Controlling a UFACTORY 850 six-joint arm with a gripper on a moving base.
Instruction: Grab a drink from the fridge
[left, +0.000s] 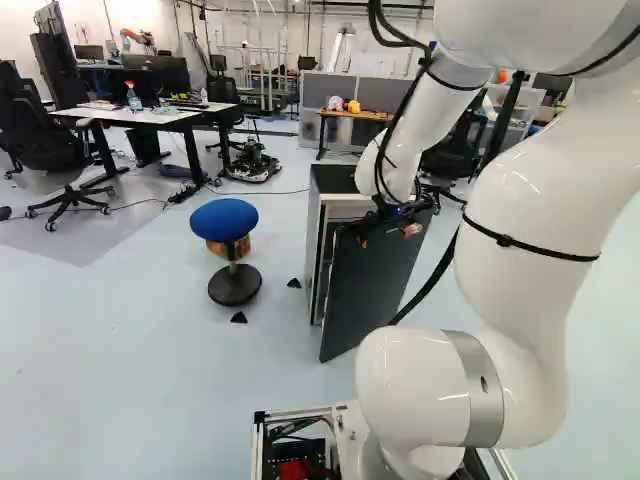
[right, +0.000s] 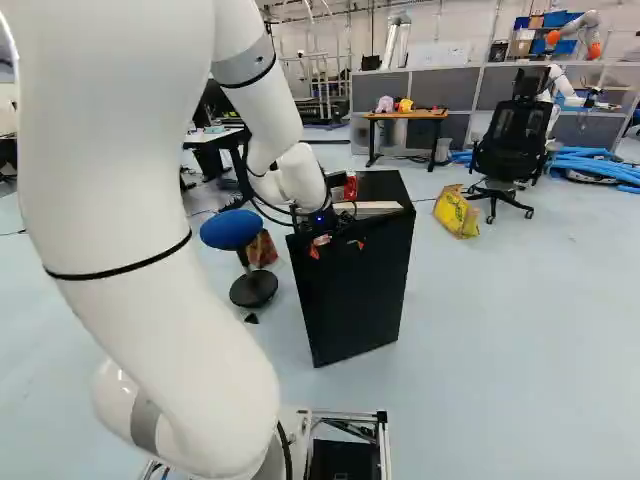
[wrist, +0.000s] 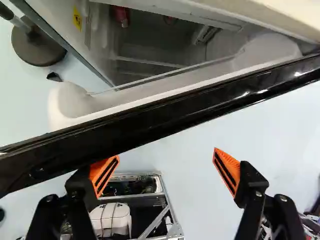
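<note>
While the pincer (right: 336, 246) is spread wide with nothing gripped, the opened fridge door (wrist: 150, 117) is seen just ahead, its edge overlapping one finger (wrist: 104, 176) (contact can't be told), and a red drink-like item (wrist: 121, 16) is seen beyond that door, inside the fridge (wrist: 100, 50).

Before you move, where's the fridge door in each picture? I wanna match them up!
Left base view: the door is right of the middle, tilting down beside the fridge's pale side.
Right base view: its black face is near the middle, right of the stool.
Wrist view: its black edge crosses just ahead of the open fingers.
Shared landmark: the stool's round base.
</note>
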